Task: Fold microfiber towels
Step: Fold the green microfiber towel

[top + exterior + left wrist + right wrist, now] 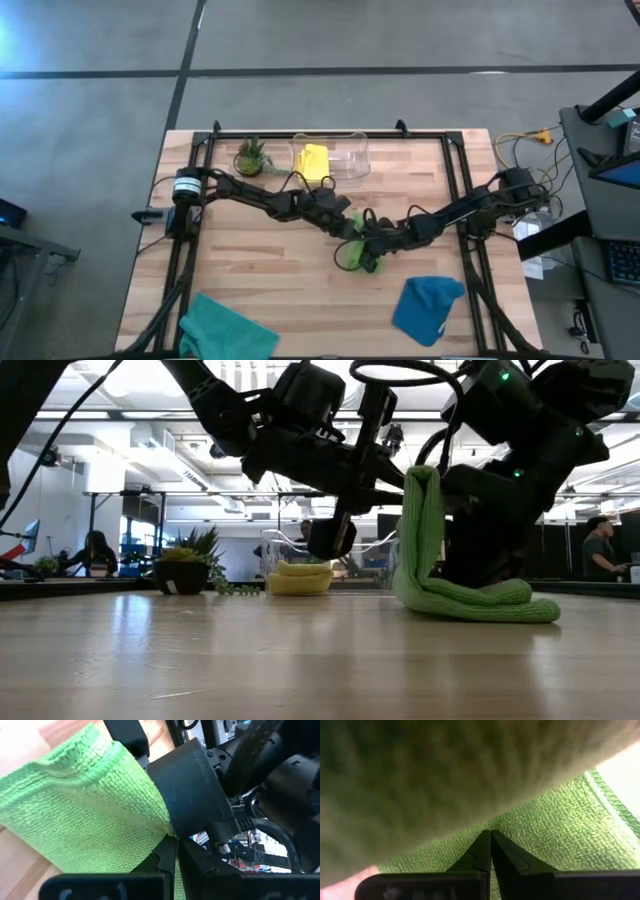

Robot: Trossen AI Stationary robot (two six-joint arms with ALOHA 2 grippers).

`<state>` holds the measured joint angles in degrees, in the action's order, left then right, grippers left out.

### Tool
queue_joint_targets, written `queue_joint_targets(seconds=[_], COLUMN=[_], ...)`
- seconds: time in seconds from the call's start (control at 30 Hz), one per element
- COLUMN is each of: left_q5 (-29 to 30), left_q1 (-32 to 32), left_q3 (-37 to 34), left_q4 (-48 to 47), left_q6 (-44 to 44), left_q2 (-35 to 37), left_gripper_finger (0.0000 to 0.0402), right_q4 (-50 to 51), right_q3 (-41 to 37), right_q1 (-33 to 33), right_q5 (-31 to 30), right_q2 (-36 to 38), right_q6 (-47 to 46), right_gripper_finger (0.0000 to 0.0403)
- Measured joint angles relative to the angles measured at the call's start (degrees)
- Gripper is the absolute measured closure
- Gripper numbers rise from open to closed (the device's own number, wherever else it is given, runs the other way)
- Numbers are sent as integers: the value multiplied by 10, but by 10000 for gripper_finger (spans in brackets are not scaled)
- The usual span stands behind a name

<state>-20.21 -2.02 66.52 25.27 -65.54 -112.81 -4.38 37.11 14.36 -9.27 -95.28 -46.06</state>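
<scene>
Nearest the front edge, at about 7 o'clock from the table's centre, lies the teal towel (225,335), loosely heaped; at about 5 o'clock lies the blue towel (428,308), also unfolded; neither is touched.

Past them, just right of centre, both arms meet over the lime green towel (356,252); in the low view one part of it stands upright as a doubled band (421,525), while the rest lies bunched flat on the table (150,660), trailing toward 3 o'clock. The left gripper (172,851) reaches in from 10 o'clock, fingers pressed together on the cloth's edge; the right gripper (490,851) comes from 2 o'clock, fingers likewise pinched shut with green weave on both sides of them. So both tools sit on the towel itself, the left on the raised part, the right seemingly lower and closer to the bunched end; the long axis of the fold runs roughly 12 to 6 o'clock, and my judgement is that the next move carries the lifted edge over across that line.

Farthest, at 12 o'clock, the yellow towel (314,160) rests folded in the clear bin (352,155); the potted plant (251,156) stands beside it at 11 o'clock.
</scene>
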Motion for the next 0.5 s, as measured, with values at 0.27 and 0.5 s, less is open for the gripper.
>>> queue_joint_targets(seconds=[0.27, 0.5], left_q5=[0, 7], left_q1=[1, 1], left_q3=[0, 0], left_q4=[-1, -1], left_q6=[0, 0], left_q2=[0, -1], left_gripper_finger=[402, 402], right_q4=[-3, 15], right_q3=[8, 7], right_q1=[0, 0], right_q5=[2, 4], right_q2=[0, 36], right_q6=[11, 9], right_gripper_finger=[394, 394])
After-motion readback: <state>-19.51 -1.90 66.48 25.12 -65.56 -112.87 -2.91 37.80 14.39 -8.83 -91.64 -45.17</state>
